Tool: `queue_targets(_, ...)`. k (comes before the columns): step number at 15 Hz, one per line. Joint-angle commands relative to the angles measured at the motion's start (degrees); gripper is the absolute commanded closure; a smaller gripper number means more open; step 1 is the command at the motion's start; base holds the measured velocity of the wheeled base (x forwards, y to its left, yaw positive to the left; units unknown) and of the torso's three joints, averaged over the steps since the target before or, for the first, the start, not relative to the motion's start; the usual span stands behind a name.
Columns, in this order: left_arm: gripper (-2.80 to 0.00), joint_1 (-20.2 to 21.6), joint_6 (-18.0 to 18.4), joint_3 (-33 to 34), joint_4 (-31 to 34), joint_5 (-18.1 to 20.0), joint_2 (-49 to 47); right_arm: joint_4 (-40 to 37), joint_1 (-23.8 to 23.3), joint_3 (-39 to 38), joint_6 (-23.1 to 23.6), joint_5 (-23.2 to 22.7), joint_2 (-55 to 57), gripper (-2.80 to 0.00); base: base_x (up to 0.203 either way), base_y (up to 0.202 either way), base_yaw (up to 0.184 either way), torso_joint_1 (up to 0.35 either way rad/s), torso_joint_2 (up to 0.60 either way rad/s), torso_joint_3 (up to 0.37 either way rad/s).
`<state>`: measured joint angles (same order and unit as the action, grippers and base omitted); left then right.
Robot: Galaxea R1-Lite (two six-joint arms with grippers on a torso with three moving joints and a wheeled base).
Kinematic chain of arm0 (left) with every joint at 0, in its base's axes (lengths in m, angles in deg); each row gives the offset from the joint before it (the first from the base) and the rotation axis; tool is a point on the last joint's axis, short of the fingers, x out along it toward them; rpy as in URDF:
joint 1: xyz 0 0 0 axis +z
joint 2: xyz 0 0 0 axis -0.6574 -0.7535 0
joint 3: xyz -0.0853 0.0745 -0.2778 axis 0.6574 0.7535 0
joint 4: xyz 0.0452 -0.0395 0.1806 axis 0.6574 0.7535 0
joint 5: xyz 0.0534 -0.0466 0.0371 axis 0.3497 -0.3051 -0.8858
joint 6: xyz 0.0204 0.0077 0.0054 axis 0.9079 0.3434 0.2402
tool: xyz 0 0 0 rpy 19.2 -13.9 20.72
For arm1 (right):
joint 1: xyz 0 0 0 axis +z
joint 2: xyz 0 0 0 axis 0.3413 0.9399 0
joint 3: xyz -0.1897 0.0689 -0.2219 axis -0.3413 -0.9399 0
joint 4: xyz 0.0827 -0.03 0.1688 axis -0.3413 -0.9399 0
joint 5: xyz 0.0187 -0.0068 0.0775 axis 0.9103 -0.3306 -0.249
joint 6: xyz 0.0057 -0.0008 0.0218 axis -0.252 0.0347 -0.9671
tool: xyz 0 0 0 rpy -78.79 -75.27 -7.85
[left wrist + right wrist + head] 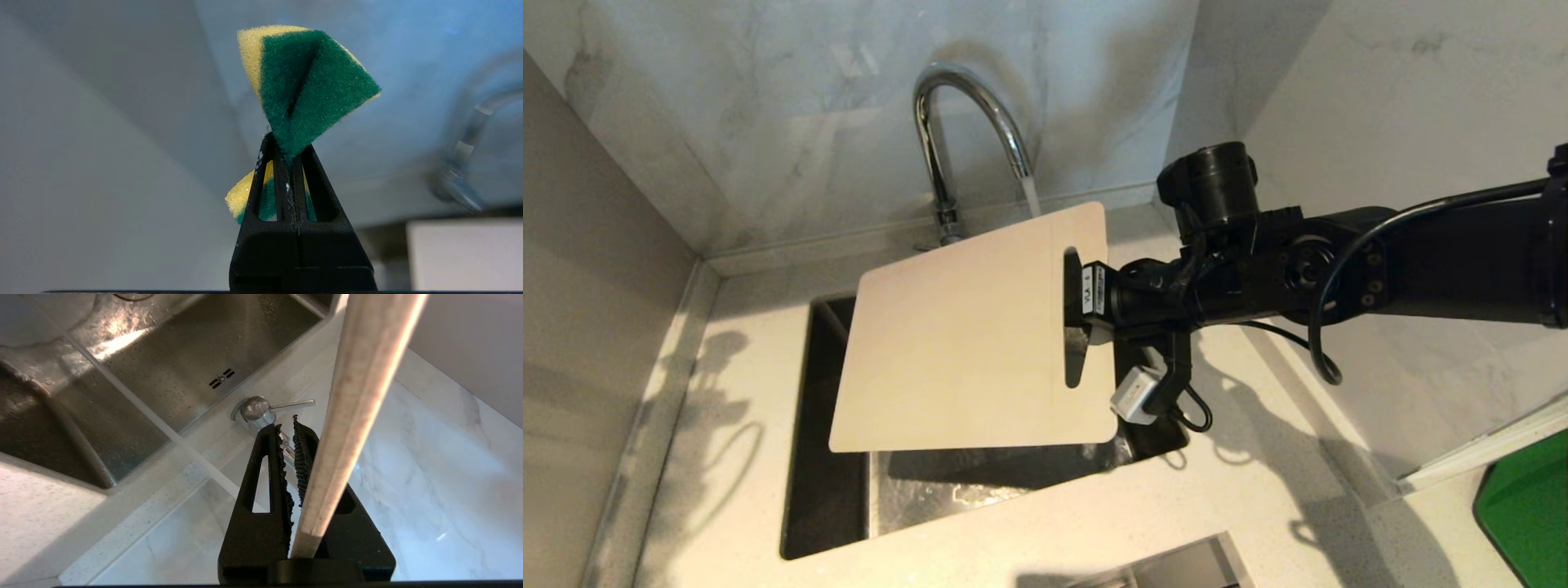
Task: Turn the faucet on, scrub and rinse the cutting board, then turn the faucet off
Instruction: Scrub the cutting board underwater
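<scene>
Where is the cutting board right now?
In the head view the cutting board hangs over the sink, below the running faucet, held at its handle end by the right pincer.

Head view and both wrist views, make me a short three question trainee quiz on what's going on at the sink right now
1. True or false: water is running from the faucet.
2. What does the left end effector hold? A) a cloth B) a green and yellow sponge C) nothing
3. Fill in: the right end effector holds the cutting board at its ______ end, above the sink.

Key: 1 true; 2 B; 3 handle-slot.
</scene>
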<state>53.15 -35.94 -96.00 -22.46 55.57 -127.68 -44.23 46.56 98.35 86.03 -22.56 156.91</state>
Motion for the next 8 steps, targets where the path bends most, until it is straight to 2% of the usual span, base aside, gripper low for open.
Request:
queue_targets(1, 0.00, 2.8, 0.3, -8.3, 1.6, -0.1, -12.7, -0.1, 0.1, 0.6, 0.9, -0.3, 0.7, 0.00, 0.000, 0.000, 0.000, 0.000, 0.00, 0.000)
queue_targets(3, 0.00, 2.2, 0.2, -12.2, 7.0, -1.2, -17.9, -0.1, 0.1, 0.6, 0.8, -0.3, 0.7, 0.00, 0.000, 0.000, 0.000, 0.000, 0.00, 0.000)
queue_targets(5, 0.00, -1.6, -2.6, -14.4, 16.7, -3.8, -21.1, -0.1, 0.0, 0.6, 0.9, -0.6, 0.6, 0.00, 0.000, 0.000, 0.000, 0.000, 0.00, 0.000)
queue_targets(8, 0.00, -11.3, -14.9, -18.0, 33.0, -4.7, -23.4, -0.1, 0.1, 0.2, 0.9, -1.2, 0.5, 0.00, 0.000, 0.000, 0.000, 0.000, 0.00, 0.000)
